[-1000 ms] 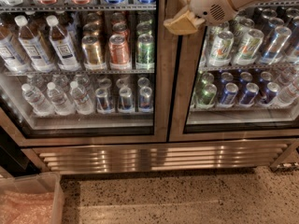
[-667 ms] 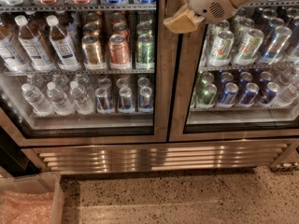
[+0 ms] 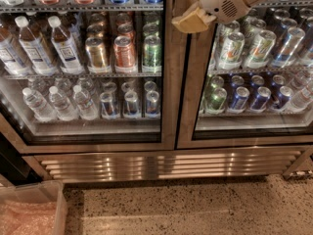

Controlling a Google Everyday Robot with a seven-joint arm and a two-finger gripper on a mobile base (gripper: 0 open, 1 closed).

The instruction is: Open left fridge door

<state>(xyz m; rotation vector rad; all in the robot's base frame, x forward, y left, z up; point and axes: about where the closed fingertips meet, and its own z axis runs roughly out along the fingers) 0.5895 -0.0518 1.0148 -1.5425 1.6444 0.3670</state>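
We find the left fridge door [image 3: 168, 87] shut, filling the left half of the fridge [image 3: 161, 163]. Our gripper [image 3: 192, 19] hangs near the top edge, over the centre seam where the doors meet. We cannot tell whether it is open, but it holds nothing. It sits across the seam, so it could catch the right door instead, or slip off the smooth steel. Since a second ago it has barely shifted, and the door has not budged.
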